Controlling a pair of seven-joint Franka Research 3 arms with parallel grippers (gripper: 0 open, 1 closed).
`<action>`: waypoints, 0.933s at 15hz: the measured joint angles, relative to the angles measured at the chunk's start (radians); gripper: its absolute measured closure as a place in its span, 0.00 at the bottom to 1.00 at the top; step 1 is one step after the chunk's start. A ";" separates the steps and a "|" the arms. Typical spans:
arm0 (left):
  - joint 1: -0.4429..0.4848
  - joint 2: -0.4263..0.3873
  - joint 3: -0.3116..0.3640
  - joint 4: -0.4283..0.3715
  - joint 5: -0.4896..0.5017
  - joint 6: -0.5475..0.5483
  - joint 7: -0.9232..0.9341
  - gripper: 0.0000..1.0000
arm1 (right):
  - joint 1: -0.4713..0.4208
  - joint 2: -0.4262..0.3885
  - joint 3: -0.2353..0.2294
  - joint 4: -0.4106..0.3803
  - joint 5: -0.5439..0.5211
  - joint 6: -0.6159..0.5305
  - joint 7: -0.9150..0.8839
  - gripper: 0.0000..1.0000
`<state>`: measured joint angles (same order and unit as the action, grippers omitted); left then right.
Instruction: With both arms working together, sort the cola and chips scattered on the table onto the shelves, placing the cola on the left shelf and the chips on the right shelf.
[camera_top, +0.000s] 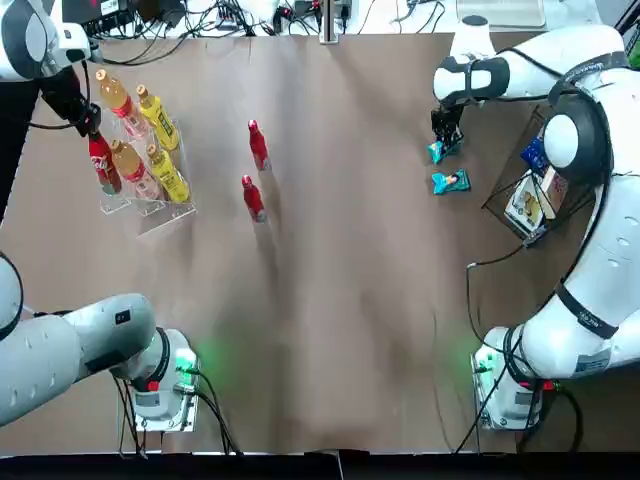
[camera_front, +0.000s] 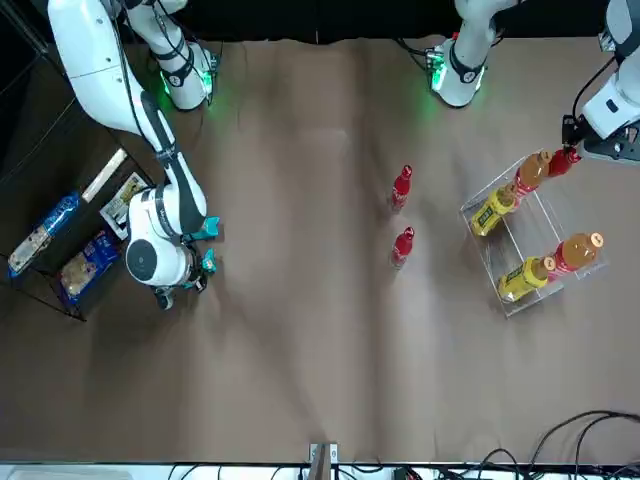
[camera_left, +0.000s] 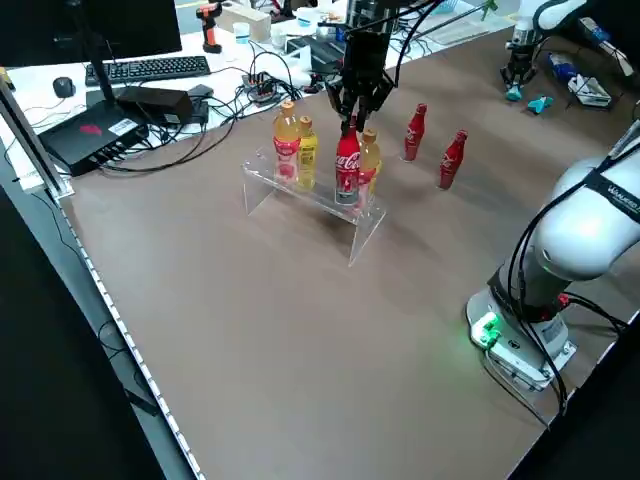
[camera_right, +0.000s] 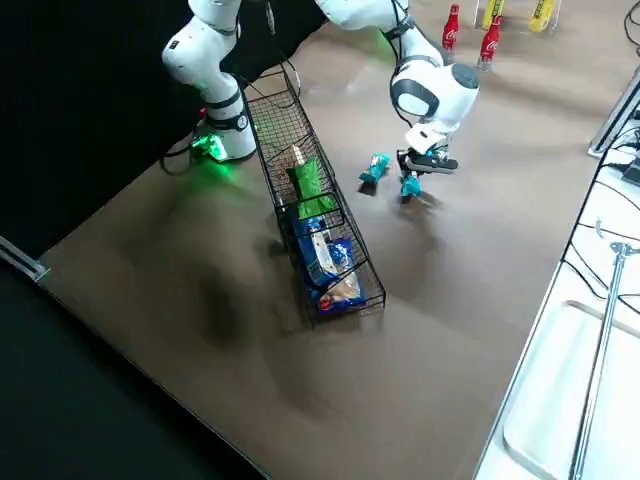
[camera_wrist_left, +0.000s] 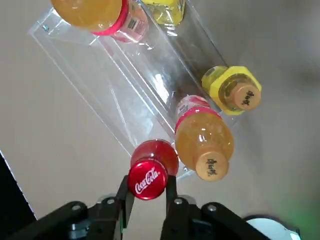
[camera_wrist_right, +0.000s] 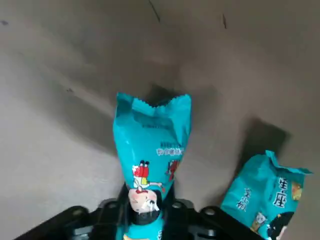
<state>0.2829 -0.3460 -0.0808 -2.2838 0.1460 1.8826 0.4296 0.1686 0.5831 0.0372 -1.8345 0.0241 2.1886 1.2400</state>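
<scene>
My left gripper (camera_top: 90, 128) is shut on the red cap of a cola bottle (camera_top: 103, 168), held upright at the outer end of the clear left shelf (camera_top: 150, 212); the left wrist view shows its fingers (camera_wrist_left: 171, 192) clamping the cap (camera_wrist_left: 147, 179). Two more cola bottles (camera_top: 258, 146) (camera_top: 253, 198) stand on the table (camera_top: 340, 300) mid-left. My right gripper (camera_top: 443, 135) is shut on a teal chips packet (camera_wrist_right: 151, 140) just above the table. A second teal packet (camera_top: 451, 181) lies beside it. A green packet (camera_right: 310, 185) lies in the black wire right shelf (camera_right: 275, 120).
Orange drink bottles (camera_top: 118, 100) and yellow ones (camera_top: 157, 117) fill the clear rack. Blue and white packs (camera_right: 325, 260) sit in the wire basket at the table's right edge. Cables and a keyboard (camera_left: 145, 68) lie beyond the far edge.
</scene>
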 joint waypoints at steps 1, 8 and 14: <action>0.002 0.000 0.000 -0.005 0.000 0.006 0.000 0.70 | -0.001 -0.001 -0.005 0.019 -0.001 0.000 0.017 0.77; 0.003 -0.007 0.000 -0.017 0.000 0.016 0.000 0.66 | -0.021 -0.103 -0.081 0.354 -0.155 -0.518 -0.072 0.77; 0.003 -0.017 -0.001 -0.011 0.000 0.014 0.001 0.14 | -0.081 -0.222 -0.145 0.519 -0.238 -0.865 -0.451 0.77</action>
<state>0.2857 -0.3627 -0.0817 -2.2946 0.1460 1.8961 0.4302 0.0878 0.3608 -0.1081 -1.3160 -0.2139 1.3241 0.7887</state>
